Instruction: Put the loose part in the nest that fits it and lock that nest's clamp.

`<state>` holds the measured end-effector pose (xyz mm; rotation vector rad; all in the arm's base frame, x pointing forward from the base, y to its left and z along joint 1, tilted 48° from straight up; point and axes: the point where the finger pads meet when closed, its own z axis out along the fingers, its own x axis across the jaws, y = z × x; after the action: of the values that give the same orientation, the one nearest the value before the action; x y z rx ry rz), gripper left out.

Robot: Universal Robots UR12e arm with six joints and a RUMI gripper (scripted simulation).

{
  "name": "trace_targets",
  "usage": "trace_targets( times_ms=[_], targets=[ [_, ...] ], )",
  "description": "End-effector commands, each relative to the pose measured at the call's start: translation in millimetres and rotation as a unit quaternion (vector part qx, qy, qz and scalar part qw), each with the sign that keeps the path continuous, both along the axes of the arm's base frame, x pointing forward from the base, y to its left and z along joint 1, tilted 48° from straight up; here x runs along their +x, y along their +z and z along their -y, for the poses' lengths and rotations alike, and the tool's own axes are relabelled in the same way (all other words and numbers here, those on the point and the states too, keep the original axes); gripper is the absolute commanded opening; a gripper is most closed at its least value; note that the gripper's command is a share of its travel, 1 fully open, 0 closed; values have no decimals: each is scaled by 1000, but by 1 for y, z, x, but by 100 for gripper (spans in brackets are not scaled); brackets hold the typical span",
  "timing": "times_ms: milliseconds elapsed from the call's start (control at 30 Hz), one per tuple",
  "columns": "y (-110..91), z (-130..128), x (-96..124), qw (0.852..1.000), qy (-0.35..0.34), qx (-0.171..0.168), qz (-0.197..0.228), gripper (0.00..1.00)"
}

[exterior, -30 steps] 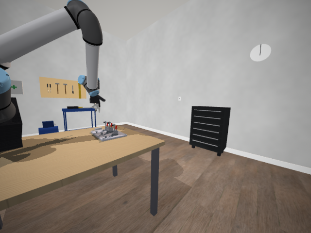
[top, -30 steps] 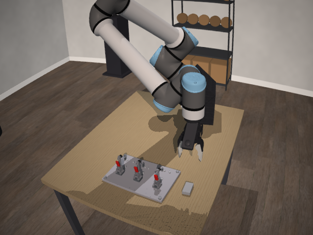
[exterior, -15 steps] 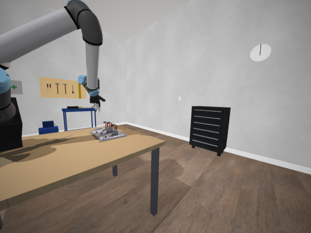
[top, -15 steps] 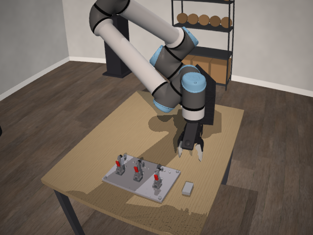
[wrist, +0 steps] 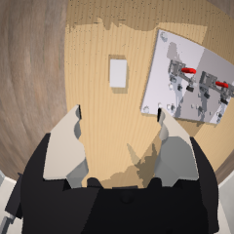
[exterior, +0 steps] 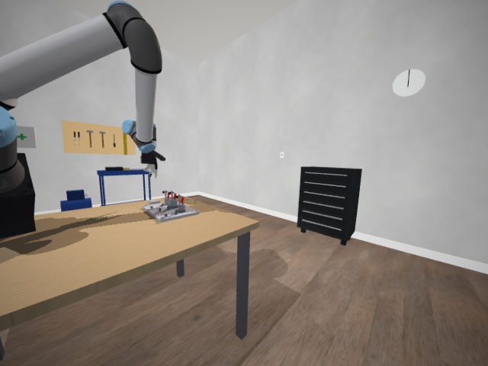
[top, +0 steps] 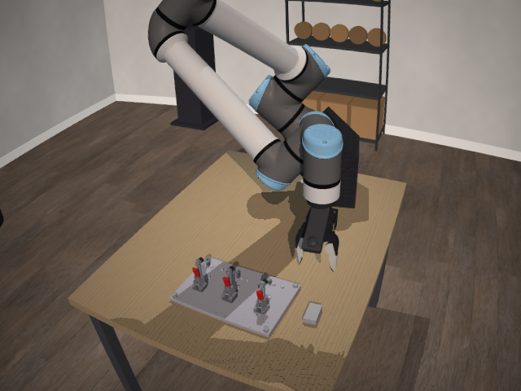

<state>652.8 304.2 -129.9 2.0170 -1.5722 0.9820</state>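
Observation:
The loose part [top: 312,313] is a small flat grey block lying on the wooden table just right of the fixture; it also shows in the wrist view [wrist: 118,73]. The fixture [top: 238,295] is a grey plate with three nests, each with a red-handled clamp [top: 260,296] standing raised. It also shows in the wrist view [wrist: 191,83] and far off in the exterior view [exterior: 170,208]. My gripper [top: 316,260] hangs open and empty well above the table, behind the part and the fixture's right end. In the wrist view my fingers frame bare table.
The table's front edge lies close to the part and fixture. The robot's black pedestal [top: 344,164] stands at the table's back edge. A shelf unit [top: 340,63] stands behind, and a black drawer cabinet [exterior: 329,203] by the wall.

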Motion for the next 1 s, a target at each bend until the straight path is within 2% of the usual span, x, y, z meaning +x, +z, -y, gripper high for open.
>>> trace_targets(
  times_ms=[0,500,567,967],
  targets=[
    [-4,4,2,1000,0,0,0,59],
    [-48,48,20,1000,0,0,0,59],
    [-48,48,20,1000,0,0,0,59],
    [-86,87,37,1000,0,0,0,59]
  ],
)
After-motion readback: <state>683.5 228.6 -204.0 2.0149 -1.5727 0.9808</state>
